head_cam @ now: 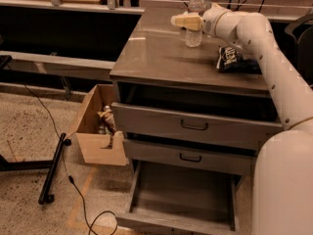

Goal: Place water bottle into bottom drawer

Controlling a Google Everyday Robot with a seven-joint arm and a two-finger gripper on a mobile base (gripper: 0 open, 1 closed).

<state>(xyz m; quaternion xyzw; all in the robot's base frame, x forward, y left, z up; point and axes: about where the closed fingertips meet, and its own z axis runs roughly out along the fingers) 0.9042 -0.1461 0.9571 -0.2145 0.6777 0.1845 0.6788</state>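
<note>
Gripper (186,21) is reaching across the far end of the cabinet top (156,53), level with the middle of the water bottle (194,37), which is standing upright just behind it. The two are overlapping in this view. The gripper is not yet clamped on the bottle, merely alongside it.

The arm (264,48) is coming in sideways rather than from above, probably so the grasp is landing on the bottle's body, below the cap. That would be leaving the bottle upright for the carry down.

The bottom drawer (181,195) is lying far below the gripper and nearer the camera. It is pulled well out, with its flat grey floor bare, so it looks ready to receive. Of the two upper drawers, directly under the gripper's surface, the top one is standing partway open, the other only slightly ajar.

A dark snack bag (234,60) is lying near the gripper, on its wrist side. A cardboard box (95,131) is sitting on the floor, down and well off beyond its tip.

Bottle notes: small, clear plastic, white cap, pale band partly hidden by the gripper. It is probably light and easily tipped.
</note>
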